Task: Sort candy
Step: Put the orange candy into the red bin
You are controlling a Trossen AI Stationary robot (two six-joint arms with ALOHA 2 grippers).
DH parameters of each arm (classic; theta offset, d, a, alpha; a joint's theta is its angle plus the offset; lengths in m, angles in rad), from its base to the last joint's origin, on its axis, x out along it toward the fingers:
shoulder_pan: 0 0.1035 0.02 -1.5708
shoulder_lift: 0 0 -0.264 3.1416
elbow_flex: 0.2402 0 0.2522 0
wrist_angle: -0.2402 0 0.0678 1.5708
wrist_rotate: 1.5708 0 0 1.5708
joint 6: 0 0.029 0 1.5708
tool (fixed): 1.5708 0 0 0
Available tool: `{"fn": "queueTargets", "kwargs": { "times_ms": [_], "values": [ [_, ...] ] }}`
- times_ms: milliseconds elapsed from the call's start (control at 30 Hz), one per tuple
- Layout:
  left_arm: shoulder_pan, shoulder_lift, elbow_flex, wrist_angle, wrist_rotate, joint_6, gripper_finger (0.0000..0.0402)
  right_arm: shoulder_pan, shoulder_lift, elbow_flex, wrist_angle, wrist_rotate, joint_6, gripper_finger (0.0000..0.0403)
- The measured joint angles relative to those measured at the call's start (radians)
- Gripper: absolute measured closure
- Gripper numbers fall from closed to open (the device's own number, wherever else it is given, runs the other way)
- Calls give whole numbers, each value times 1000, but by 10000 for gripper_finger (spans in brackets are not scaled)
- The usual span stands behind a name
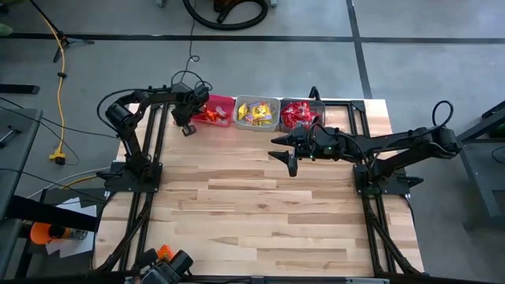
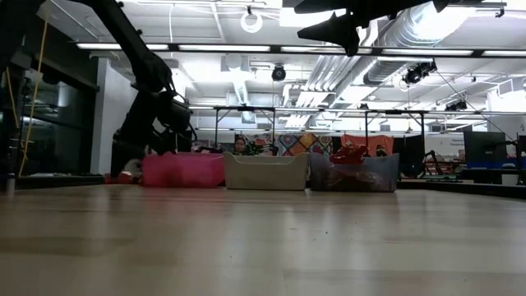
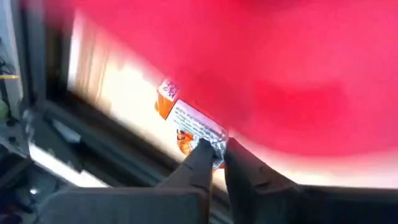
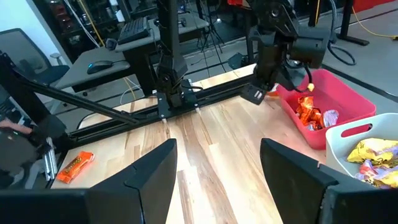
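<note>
The wooden tabletop (image 1: pixel 268 213) lies mostly bare, the work gathered along its far edge, where three bins stand side by side in a row: a red bin (image 1: pixel 218 111) holding orange-wrapped candy (image 4: pixel 309 112), a pale middle bin (image 1: pixel 258 113) with yellow candy (image 1: pixel 255 115), and a clear grey bin (image 1: pixel 301 113) filled with red candy (image 1: pixel 296 116), so each colour has its own home. The left gripper (image 3: pixel 214 152) is down at the outer side of the red bin, its jaws pinched together on the edge of an orange-and-silver candy wrapper (image 3: pixel 193 127), probably a piece that lies just outside the bin wall, though the close wrist view is too blurred to say whether it rests on the tabletop or has been lifted. The right gripper (image 1: pixel 290 155) hangs above the tabletop just in front of the grey bin, jaws apart and holding nothing, seemingly waiting. One more orange packet (image 4: pixel 74 166) lies on the tabletop beside the left arm's frame.
</note>
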Motion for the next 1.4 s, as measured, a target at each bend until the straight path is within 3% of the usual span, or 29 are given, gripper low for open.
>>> {"fn": "queueTargets", "kwargs": {
  "times_ms": [267,333,433,567,667,833,1100,1167,1267,1400],
  "values": [
    [1,-214,0,-71,44,-52,398,0,0,0,0,-1,0,178],
    [1,-302,0,-68,126,-104,397,0,0,0,1,-1,0,178],
    [-1,-456,-14,-17,338,-207,400,0,0,0,3,-1,0,178],
    [-48,-683,-88,179,581,-299,400,2,0,0,3,-2,0,178],
    [-125,-837,-179,358,624,-367,401,3,0,0,3,-2,0,178],
    [-227,-1008,-341,600,601,-448,401,3,0,0,5,-3,0,178],
    [-248,-1023,-406,710,546,-495,401,2,0,0,12,-3,0,178],
    [-245,-1000,-406,749,487,-503,402,2,0,0,12,-3,0,178],
    [-217,-932,-402,813,392,-528,401,2,0,0,12,-2,0,178],
    [-151,-766,-326,755,382,-545,401,2,0,0,19,-2,1,178]
  ]
}}
